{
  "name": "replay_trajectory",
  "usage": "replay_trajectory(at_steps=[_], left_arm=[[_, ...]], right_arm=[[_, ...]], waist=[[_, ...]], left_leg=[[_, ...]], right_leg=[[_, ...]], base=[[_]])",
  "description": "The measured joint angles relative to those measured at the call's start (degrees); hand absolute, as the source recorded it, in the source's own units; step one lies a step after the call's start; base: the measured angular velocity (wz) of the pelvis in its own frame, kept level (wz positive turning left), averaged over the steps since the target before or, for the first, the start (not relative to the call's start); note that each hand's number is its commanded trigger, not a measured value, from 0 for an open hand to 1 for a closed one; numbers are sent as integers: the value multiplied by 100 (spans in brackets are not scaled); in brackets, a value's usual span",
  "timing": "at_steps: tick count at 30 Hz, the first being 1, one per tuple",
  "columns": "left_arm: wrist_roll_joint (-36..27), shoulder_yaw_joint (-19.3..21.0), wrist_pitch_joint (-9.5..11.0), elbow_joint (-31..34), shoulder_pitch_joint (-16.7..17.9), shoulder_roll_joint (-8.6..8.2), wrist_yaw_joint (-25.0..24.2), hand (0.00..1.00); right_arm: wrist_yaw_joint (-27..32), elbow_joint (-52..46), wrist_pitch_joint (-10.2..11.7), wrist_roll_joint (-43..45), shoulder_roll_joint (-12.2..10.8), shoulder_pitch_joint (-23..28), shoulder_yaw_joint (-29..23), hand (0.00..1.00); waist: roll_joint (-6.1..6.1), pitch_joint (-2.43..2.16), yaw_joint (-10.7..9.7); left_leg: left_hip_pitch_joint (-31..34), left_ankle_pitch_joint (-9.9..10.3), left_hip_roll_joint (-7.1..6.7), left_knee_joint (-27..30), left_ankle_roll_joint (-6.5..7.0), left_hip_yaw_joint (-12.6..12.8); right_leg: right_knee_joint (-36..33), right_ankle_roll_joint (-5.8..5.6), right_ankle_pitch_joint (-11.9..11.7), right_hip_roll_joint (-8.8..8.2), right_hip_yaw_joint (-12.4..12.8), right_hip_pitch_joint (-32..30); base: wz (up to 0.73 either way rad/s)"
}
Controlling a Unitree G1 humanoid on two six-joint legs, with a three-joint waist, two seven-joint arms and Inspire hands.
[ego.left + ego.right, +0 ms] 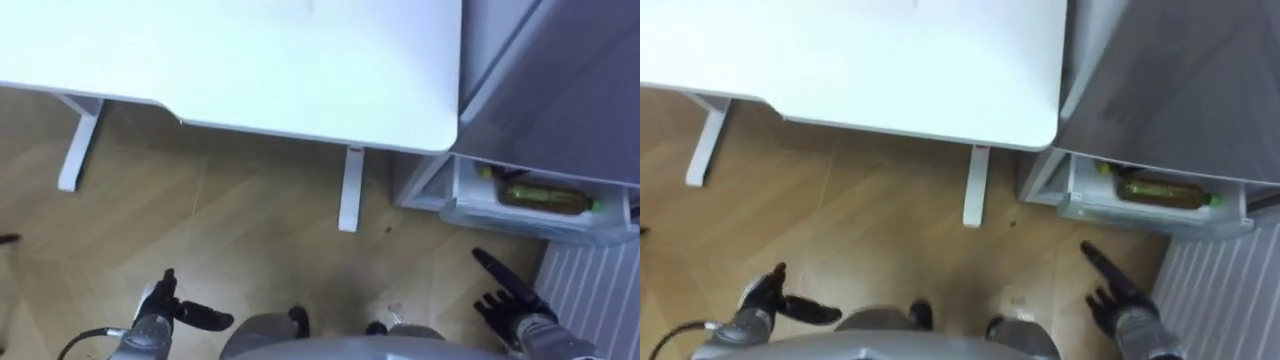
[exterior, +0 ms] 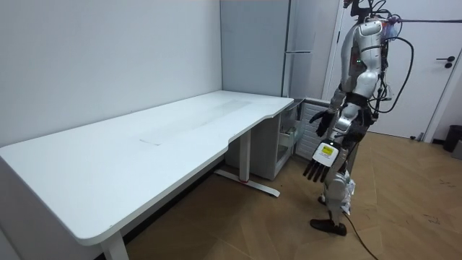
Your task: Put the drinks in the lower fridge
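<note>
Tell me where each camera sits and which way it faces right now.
Left eye view: on the head, looking down at the table, floor and fridge drawer with a bottle; left hand and right hand at the bottom.
Right eye view: beside it, same downward look, same hands.
Room view: off past the table's long end, facing the whole standing robot by the fridge.
All share table and fridge.

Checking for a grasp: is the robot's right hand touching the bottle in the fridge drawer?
Apart. The left eye view shows floor and the drawer front wall between the right hand and the bottle.
</note>
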State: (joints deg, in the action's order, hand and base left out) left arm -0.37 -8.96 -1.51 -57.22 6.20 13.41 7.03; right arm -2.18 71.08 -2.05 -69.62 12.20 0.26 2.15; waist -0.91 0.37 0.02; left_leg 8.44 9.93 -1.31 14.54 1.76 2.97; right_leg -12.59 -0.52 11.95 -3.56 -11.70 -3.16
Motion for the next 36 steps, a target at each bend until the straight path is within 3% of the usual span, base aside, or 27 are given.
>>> replay_trajectory(at_steps=[8, 15, 19, 24, 33, 36], left_arm=[[-8, 16, 139, -29, 23, -250, 17, 0], [-6, 453, 139, -34, 278, -439, 25, 0], [4, 730, 149, -378, 279, -572, 25, 0], [268, 1191, 152, -479, 468, -598, 17, 0], [900, 1248, -88, -589, 479, -572, 22, 0], [1131, 1268, -114, -590, 474, -578, 22, 0]], right_arm=[[-37, 243, 1, 696, -164, 185, 44, 0], [29, 209, -3, 722, -394, 612, -243, 0], [140, 453, -3, 1099, -404, 587, -603, 0], [319, 510, -5, 2278, -428, 639, -851, 0], [769, 374, -55, 4774, -419, 628, -831, 0], [866, 256, -50, 5211, -417, 640, -786, 0]], waist=[[-12, 21, -111], [59, -25, -167], [99, -3, -252], [99, -9, -319], [32, -4, -283], [16, -7, -284]], left_leg=[[-608, 15, -1, -339, -18, 186], [-947, 52, 53, -465, -52, 297], [-1120, 57, 57, -487, -61, 309], [-1285, 59, 52, -463, -64, 280], [-1302, 59, 51, -473, -64, 300], [-1299, 61, 50, -479, -67, 294]], right_leg=[[120, -11, -6, 14, 202, 414], [199, -22, -30, 78, 330, 662], [207, -19, -30, 87, 358, 814], [317, -14, 1, 91, 391, 1001], [300, -14, 2, 97, 416, 1005], [298, -14, 2, 98, 423, 1005]], base=[[-13], [-11], [-6], [1], [-1], [0]])
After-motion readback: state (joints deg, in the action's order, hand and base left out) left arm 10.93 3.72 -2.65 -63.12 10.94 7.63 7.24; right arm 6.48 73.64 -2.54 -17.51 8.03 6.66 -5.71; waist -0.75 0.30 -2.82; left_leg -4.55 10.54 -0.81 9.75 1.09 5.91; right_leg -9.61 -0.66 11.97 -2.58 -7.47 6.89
